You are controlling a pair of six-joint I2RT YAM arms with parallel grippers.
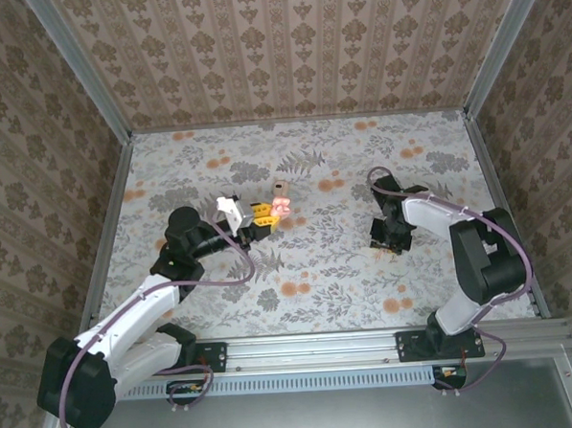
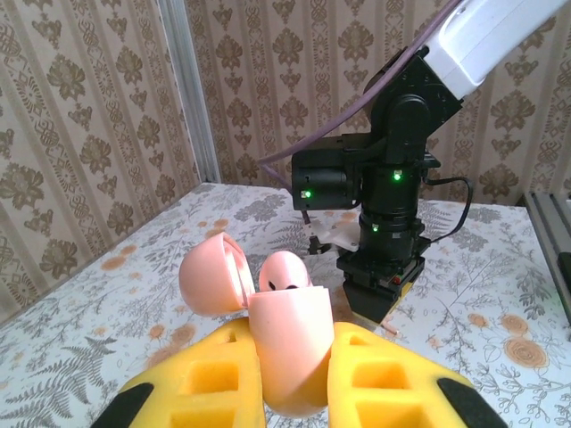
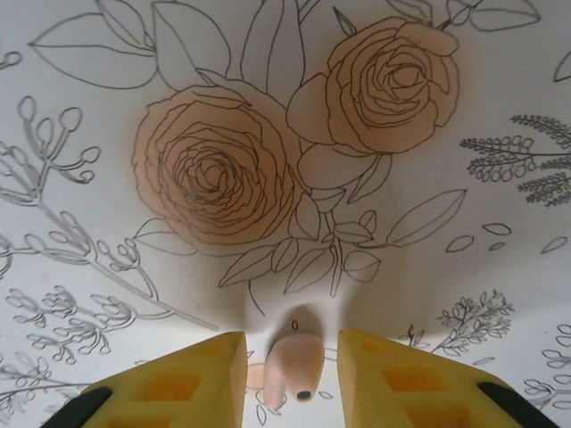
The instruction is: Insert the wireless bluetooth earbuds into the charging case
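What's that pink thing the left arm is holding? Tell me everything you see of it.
It is the case, smooth glossy pink, plastic by its look, rounded like a pebble. Its hinged lid is swung open to one side. One pink earbud sits in its top. It stands roughly upright, pinched at its sides between the left end effector's yellow fingers.

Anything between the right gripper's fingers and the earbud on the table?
Nothing visible. In the right wrist view the earbud lies on the table directly between the fingers of the right gripper, with a thin gap on each side. The charging case is away from it, in the left gripper.
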